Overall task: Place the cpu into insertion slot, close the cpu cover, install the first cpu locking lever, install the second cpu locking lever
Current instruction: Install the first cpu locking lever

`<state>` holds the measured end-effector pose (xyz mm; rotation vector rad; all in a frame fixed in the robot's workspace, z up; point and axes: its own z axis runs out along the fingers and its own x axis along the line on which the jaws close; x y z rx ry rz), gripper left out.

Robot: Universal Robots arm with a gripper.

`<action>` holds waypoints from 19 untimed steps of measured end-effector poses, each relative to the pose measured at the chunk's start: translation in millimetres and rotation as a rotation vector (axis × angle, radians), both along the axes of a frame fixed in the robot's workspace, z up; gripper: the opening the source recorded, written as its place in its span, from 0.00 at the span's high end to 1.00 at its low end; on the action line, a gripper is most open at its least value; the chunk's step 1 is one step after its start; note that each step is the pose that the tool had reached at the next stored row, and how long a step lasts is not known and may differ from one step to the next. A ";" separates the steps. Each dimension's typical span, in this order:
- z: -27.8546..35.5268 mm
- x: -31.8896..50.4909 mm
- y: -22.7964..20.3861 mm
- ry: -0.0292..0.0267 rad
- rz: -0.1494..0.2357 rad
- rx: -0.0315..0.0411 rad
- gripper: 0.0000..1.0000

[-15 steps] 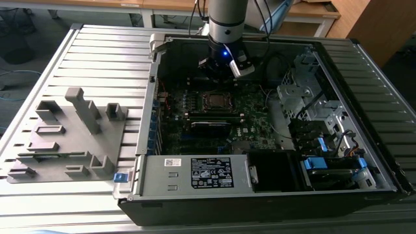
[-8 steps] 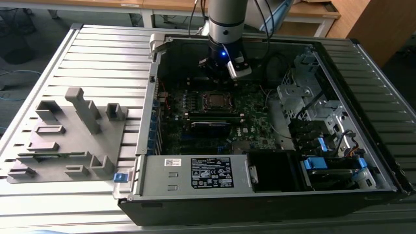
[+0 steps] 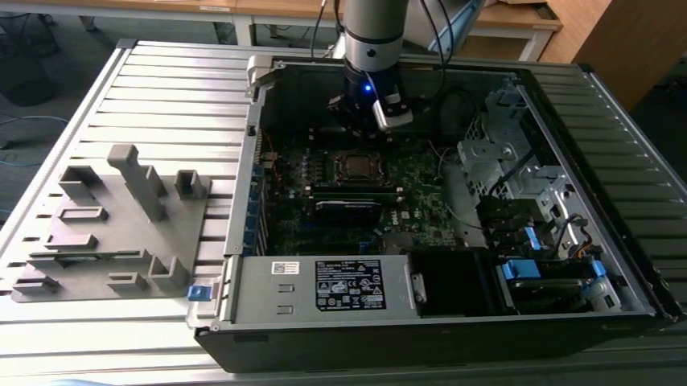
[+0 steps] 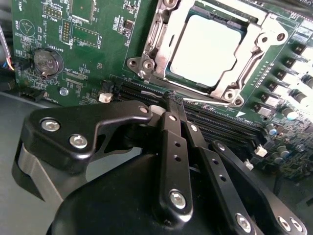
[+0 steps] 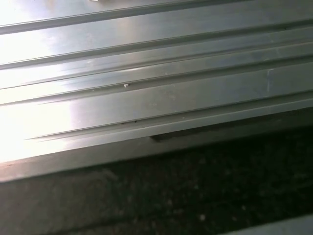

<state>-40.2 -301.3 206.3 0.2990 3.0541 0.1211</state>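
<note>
The end effector [image 4: 171, 100] has its two black fingers drawn together at the tips with nothing between them. In the second wrist view those tips hang low over the long black memory slots [image 4: 220, 122], just beside the socket. In the exterior view the end effector [image 3: 378, 121] sits inside the open computer case [image 3: 429, 322] on the slotted counter [image 3: 161, 96], with the insertion slot [image 3: 355, 166] at about its 6 o'clock.

The cpu [image 4: 205, 46] lies in the socket, and the cpu cover [image 4: 268, 38] appears to be down, framing the pale metal face. I cannot tell whether either locking lever is hooked.

The main danger, as I judge it, is the thin wire levers. Pressed by closed, narrow tips, one could slip off sideways and spring back up. A slipping tip could also gouge the green motherboard [image 4: 98, 29] or the memory slots so close below. If the cover is not fully flat, forcing a lever down could load the chip unevenly and harm the socket's contacts.
</note>
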 end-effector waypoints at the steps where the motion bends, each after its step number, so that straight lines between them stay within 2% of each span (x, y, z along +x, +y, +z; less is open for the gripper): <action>1: -0.1 0.0 0.2 -0.0001 -0.005 0.0000 0.89; 10: -1.0 0.0 0.7 -0.0009 -0.028 0.0001 0.89; 19: -2.6 -0.1 0.7 -0.0114 -0.029 0.0003 0.89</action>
